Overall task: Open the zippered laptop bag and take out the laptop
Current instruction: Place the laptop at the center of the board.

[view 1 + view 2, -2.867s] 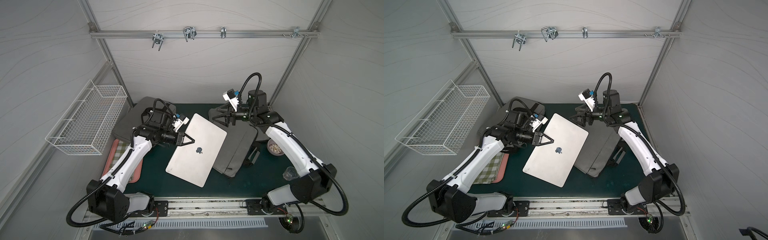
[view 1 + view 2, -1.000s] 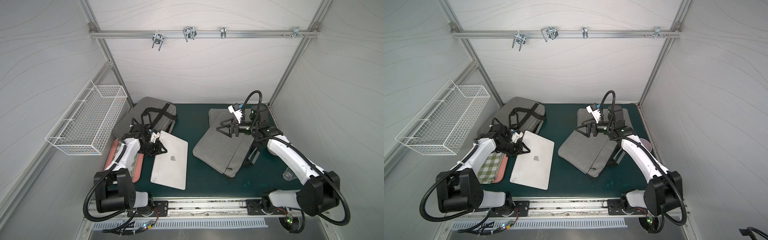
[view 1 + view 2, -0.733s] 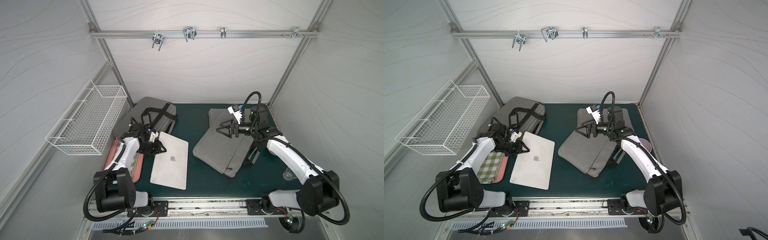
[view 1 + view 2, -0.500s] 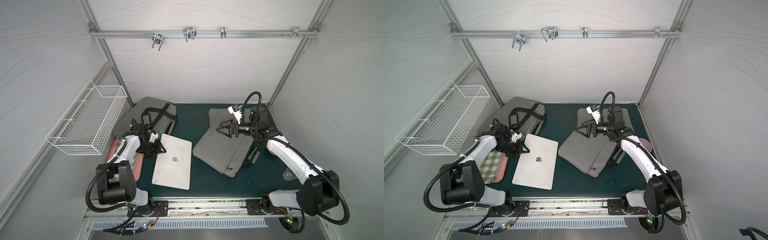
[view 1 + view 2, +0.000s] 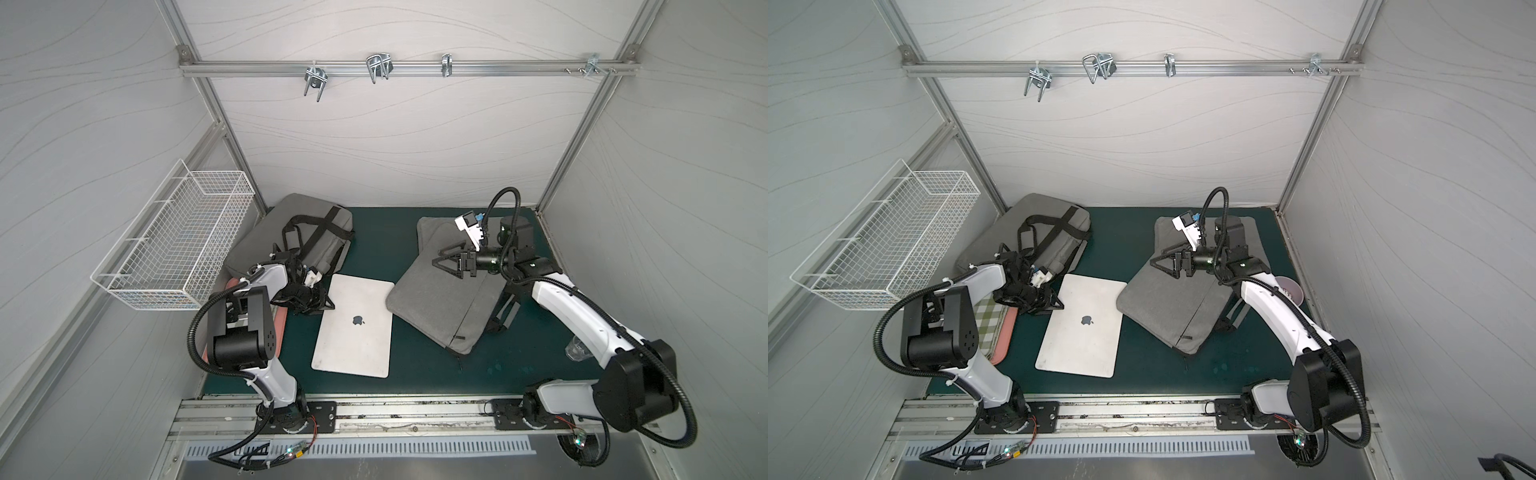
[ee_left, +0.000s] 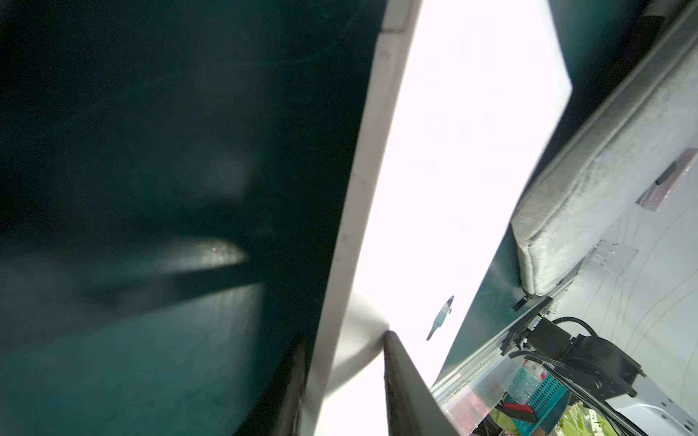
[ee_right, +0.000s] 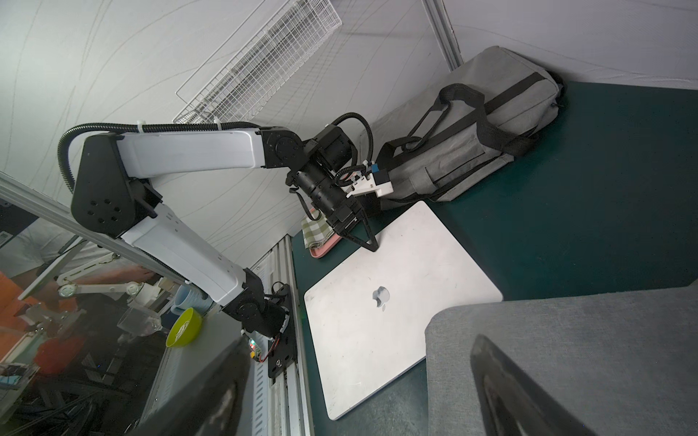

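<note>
On the green worktop [image 5: 374, 232] the task reads as nearly complete, so the remaining hazards concern release and withdrawal. The grey laptop bag [image 5: 440, 307] lies flattened at the right. The right gripper [image 5: 442, 264] hovers over its far part, jaws spread wide and holding nothing. If that arm descends or sweeps left, we expect it to push the bag into the laptop, whose far right corner sits just beside the bag's left corner. The laptop [image 5: 353, 332] lies flat, lid up, at centre left, fully outside the bag. The left gripper [image 5: 328, 306] is at the laptop's left edge. In the left wrist view its jaws stand either side of the laptop's edge, but we cannot tell whether they clamp it or merely straddle it. If they clamp and the arm withdraws before opening, we judge the laptop would be dragged, or tilted and dropped.
</note>
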Robot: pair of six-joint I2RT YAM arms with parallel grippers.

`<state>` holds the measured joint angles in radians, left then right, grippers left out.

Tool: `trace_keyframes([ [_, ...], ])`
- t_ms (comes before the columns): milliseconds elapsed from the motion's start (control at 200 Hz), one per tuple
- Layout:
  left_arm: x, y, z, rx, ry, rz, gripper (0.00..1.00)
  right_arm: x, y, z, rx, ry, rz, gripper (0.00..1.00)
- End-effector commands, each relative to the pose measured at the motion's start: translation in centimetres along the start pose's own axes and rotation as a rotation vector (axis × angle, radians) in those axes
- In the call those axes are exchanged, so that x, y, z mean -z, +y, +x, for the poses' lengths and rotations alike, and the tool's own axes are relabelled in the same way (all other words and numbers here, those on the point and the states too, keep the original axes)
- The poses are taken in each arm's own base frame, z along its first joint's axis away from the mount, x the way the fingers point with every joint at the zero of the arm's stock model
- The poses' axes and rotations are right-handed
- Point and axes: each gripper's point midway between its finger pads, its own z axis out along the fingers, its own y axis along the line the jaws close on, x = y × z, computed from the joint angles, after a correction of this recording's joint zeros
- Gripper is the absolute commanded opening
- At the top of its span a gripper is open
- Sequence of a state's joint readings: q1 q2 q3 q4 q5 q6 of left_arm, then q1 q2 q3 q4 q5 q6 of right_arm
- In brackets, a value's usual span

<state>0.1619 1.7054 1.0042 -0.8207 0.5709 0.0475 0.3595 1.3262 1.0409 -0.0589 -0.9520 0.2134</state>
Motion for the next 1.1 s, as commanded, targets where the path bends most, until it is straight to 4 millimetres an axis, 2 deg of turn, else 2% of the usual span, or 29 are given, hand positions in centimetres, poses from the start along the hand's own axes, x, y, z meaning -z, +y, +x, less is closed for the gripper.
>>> trace_keyframes([
  [0, 0.3, -0.5, -1.0, -0.022, 0.001, -0.002, 0.34, 0.2, 0.5, -0.1, 0.020, -0.006, -0.023, 0.90],
  [175, 0.2, 1.7, -0.5, -0.010, 0.036, -0.118, 0.35, 0.1, 0.4, 0.2, 0.014, -0.002, -0.021, 0.91],
  [375, 0.5, 1.8, -1.1, -0.009, 0.032, -0.133, 0.37, -0.1, 0.3, 0.8, -0.003, 0.013, -0.015, 0.90],
  [465, 1.4, 1.6, -1.4, -0.019, 0.012, -0.161, 0.39, -0.4, 0.0, 1.7, -0.030, 0.033, 0.013, 0.91],
  [545, 3.2, 1.2, -2.0, -0.031, -0.044, -0.206, 0.43, -0.8, -0.7, 3.0, -0.075, 0.066, 0.067, 0.92],
  [635, 4.8, -0.8, -2.1, -0.052, -0.113, -0.209, 0.47, -1.0, -1.5, 4.3, -0.129, 0.090, 0.130, 0.94],
  [760, 5.0, -4.3, -0.9, -0.123, -0.174, -0.233, 0.53, -0.6, -3.3, 6.0, -0.221, 0.098, 0.250, 0.96],
  [925, 3.4, -8.5, 1.0, -0.156, -0.210, -0.220, 0.56, 1.0, -5.9, 9.4, -0.381, 0.152, 0.445, 0.98],
  [1095, 0.5, -14.8, 1.2, -0.259, -0.259, -0.076, 0.57, 3.6, -7.3, 12.7, -0.526, 0.143, 0.571, 0.99],
])
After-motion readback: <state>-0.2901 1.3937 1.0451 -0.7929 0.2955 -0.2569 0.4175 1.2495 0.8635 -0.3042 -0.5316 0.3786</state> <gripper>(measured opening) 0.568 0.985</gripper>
